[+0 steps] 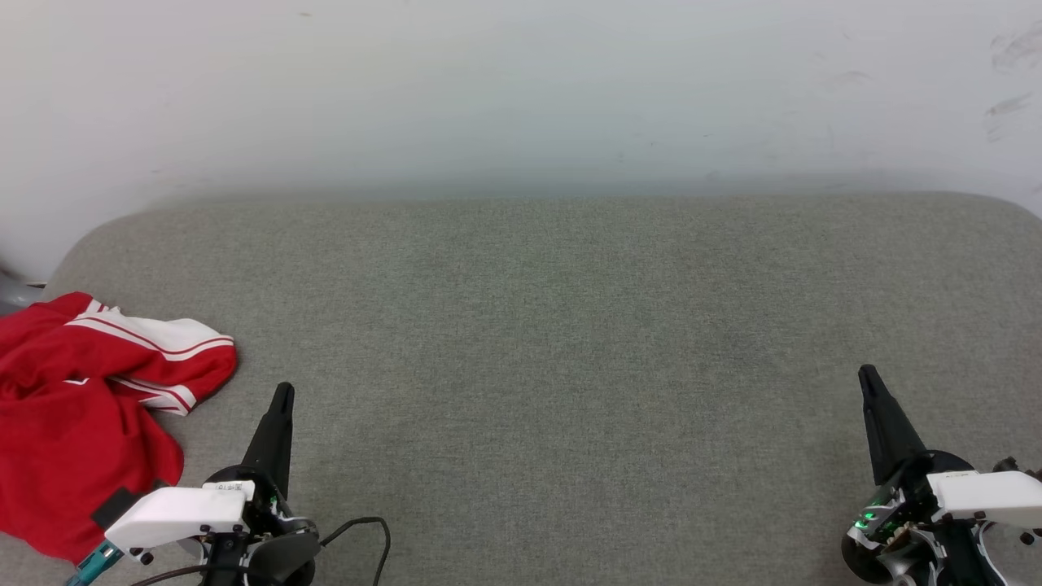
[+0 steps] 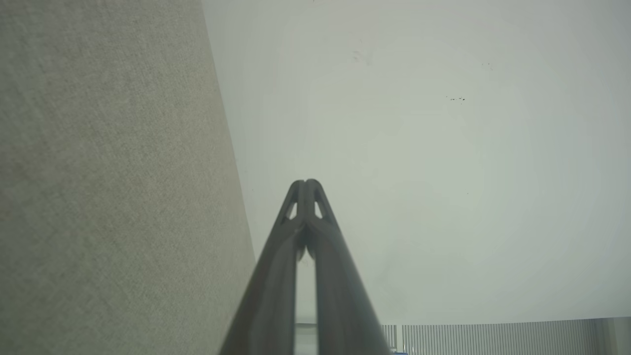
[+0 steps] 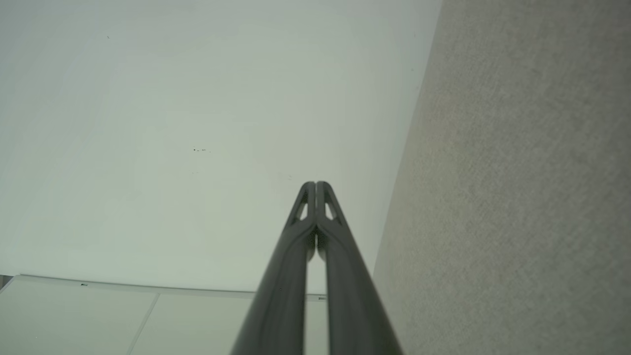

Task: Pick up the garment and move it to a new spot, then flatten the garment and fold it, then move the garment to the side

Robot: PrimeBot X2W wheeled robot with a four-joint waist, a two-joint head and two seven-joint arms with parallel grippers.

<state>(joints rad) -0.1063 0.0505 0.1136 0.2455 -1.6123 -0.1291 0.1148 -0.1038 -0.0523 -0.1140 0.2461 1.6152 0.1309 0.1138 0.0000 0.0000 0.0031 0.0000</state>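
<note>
The red shirt [image 1: 73, 407] lies crumpled on the grey cushion [image 1: 529, 366], just to the left of the left pincer [image 1: 282, 392], whose tip is clear of the cloth. A white sleeve with red stripes sits on the heap on the side nearest that pincer. The left pincer is clenched, its two dark fingers [image 2: 276, 276] pressed together with nothing between them. The right pincer [image 1: 867, 376], well apart across the cushion, is clenched and empty too. The head view takes in the shirt, both pincers and a black cable [image 1: 366, 525] by the left wrist. Each wrist view looks along its own closed fingers to the pale wall [image 2: 419, 148]. The left wrist view adds a ribbed panel [image 2: 493, 335] to the right of its fingers, and the right wrist view adds flat pale panels [image 3: 74, 320].
</note>
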